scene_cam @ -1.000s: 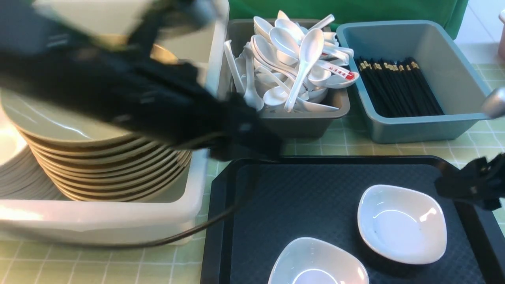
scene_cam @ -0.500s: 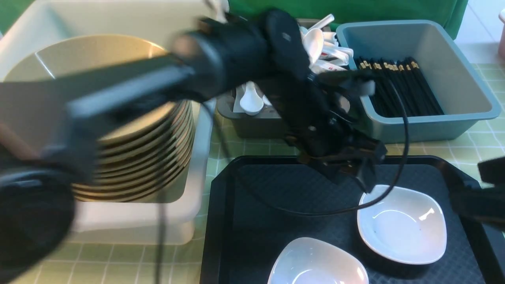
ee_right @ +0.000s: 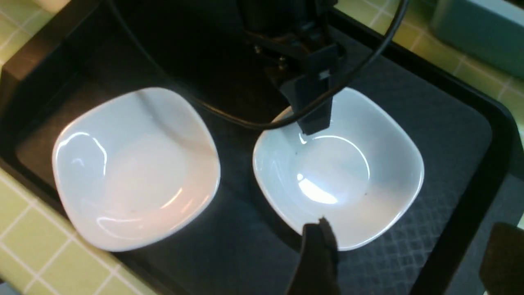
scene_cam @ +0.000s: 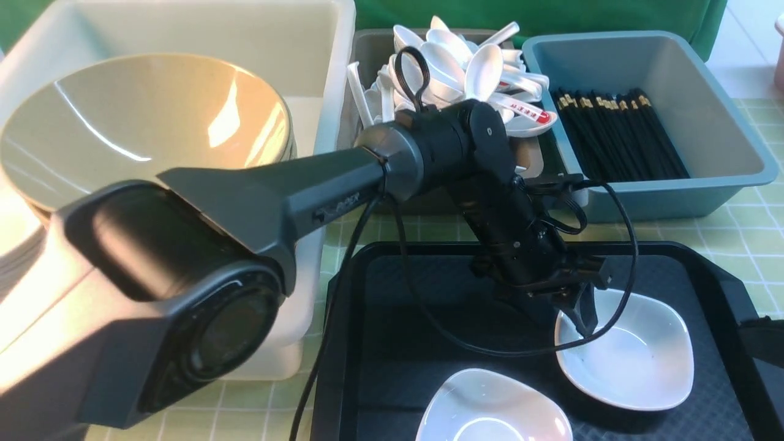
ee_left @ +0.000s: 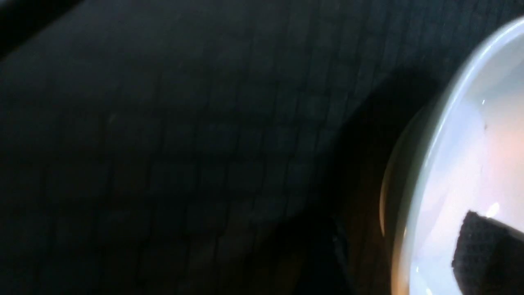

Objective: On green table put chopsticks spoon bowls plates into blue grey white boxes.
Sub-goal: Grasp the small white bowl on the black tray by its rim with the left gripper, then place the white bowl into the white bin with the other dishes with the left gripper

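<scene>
One of the left fingers (scene_cam: 580,313) dips just inside the rim of a white plate (scene_cam: 637,367), at the plate's 10 o'clock. The left wrist view shows that finger's dark pad (ee_left: 487,254) over the glossy inner slope. The other finger is only dimly visible in shadow, but the pair is only straddling the rim, not yet pinching it.

That plate sits flat on the black tray (scene_cam: 429,294), toward the tray's 3 o'clock. A second plate (scene_cam: 490,410) lies at its 8 o'clock, close by but not touching.

The right fingers (ee_right: 315,254) are spread wide at the tray's 3 o'clock rim, apart from the plate.

Beyond the tray, on the green tabletop (scene_cam: 750,236), the blue box (scene_cam: 710,110) at 1 o'clock holds the chopsticks (scene_cam: 618,135) laid side by side. The grey box (scene_cam: 375,46) at 12 o'clock is heaped with white spoons (scene_cam: 484,70). The large white box (scene_cam: 334,67) at 10 o'clock holds the stacked tan bowls (scene_cam: 141,116).
</scene>
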Controlling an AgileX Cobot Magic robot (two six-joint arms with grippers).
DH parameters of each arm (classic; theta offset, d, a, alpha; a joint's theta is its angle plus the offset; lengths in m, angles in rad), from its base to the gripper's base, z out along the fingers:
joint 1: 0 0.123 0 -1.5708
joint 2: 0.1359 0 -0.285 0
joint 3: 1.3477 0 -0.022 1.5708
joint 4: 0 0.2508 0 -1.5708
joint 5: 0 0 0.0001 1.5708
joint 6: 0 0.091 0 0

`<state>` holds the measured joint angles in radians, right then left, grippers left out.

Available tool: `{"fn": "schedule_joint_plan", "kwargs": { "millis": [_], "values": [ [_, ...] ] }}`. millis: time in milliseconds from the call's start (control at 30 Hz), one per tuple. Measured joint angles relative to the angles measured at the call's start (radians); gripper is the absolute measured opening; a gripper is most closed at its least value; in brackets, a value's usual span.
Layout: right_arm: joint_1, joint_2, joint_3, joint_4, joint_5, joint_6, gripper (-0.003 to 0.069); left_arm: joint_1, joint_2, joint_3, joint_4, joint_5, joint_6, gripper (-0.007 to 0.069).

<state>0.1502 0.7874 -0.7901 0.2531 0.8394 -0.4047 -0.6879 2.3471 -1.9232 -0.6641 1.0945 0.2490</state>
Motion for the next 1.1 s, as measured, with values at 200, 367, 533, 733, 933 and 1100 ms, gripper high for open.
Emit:
{"fn": "schedule_joint_plan", "kwargs": {
  "millis": [200, 367, 533, 733, 933, 1100],
  "values": [
    [0.006, 0.000, 0.000, 0.000, -0.014, 0.014, 0.0506, 0.000, 0.012, -0.005, -0.030, -0.005, 0.028, 0.0030],
    [0.075, 0.000, -0.005, 0.009, -0.021, -0.026, 0.0487, 0.014, -0.029, -0.005, -0.031, 0.007, 0.029, 0.0015],
    [0.185, 0.002, -0.104, 0.020, -0.011, -0.102, 0.0227, 0.112, -0.198, -0.005, -0.029, 0.048, 0.040, 0.0015],
    [0.246, 0.049, -0.295, 0.095, -0.053, -0.174, 0.0030, 0.275, -0.499, -0.005, -0.029, 0.129, -0.007, 0.0015],
    [0.299, 0.187, -0.438, 0.293, -0.052, -0.343, 0.0021, 0.603, -0.861, 0.126, -0.012, 0.145, -0.087, 0.0015],
    [0.342, 0.295, -0.501, 0.319, -0.039, -0.380, 0.0021, 0.938, -1.082, 0.374, 0.002, 0.157, -0.085, 0.0015]
  ]
}}
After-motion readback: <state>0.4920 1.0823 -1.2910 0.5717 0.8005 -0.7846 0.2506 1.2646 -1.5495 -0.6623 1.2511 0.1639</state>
